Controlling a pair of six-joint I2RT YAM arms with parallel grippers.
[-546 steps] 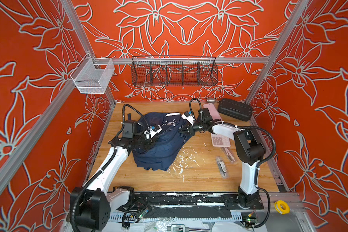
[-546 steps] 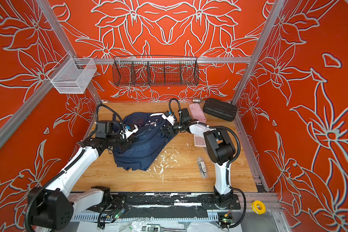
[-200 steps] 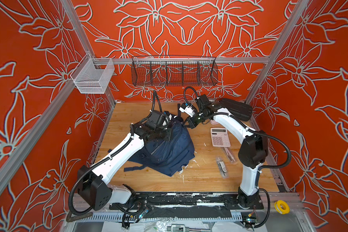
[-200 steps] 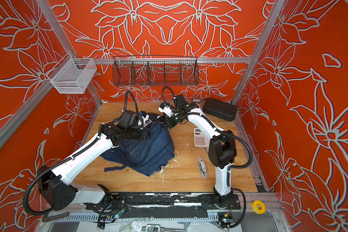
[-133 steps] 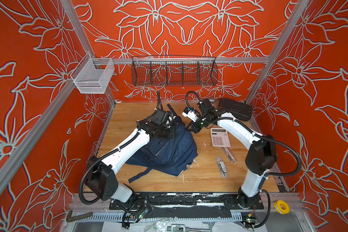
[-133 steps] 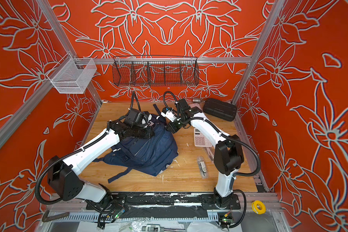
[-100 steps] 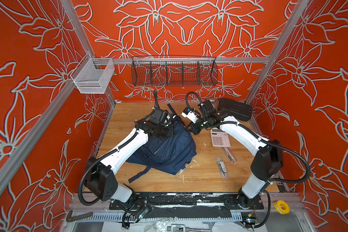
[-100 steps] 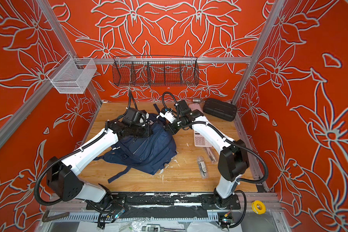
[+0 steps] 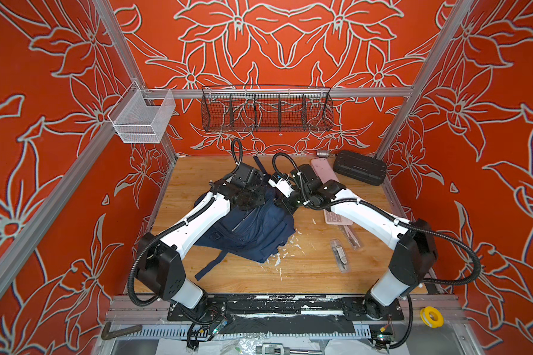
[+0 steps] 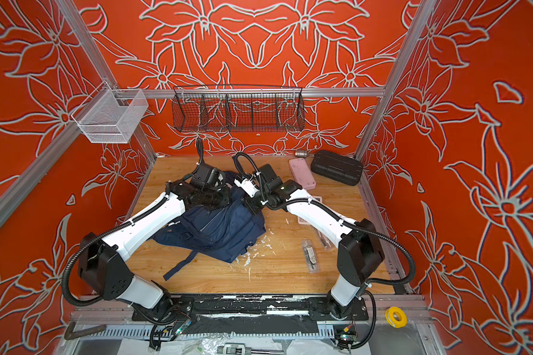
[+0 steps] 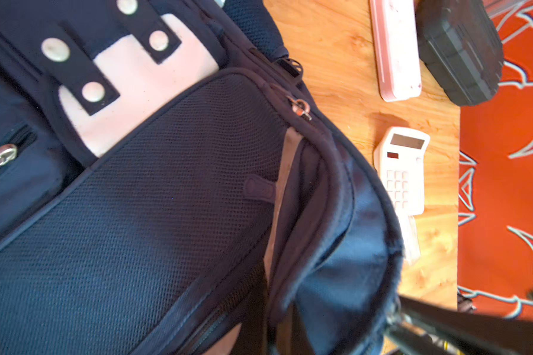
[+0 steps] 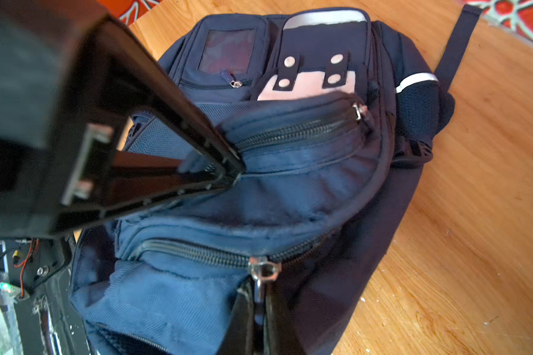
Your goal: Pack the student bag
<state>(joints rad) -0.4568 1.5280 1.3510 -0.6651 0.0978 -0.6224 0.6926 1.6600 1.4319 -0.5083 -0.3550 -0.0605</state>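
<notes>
Two grippers were seen closed on the student bag, which was found lying front-up on the wooden desk, left of the middle. The fingers of the left gripper were pressed together on a fold of navy fabric beside an upper pocket zip. The fingers of the right gripper were pinched on the metal zip pull of the neighbouring zip. In both top views the bag's far end was gripped between the two wrists, and a loose strap was spread toward the near edge. A calculator was seen just beside the bag on its right. A pink case and a black ribbed hard case were seen farther back, close together.
</notes>
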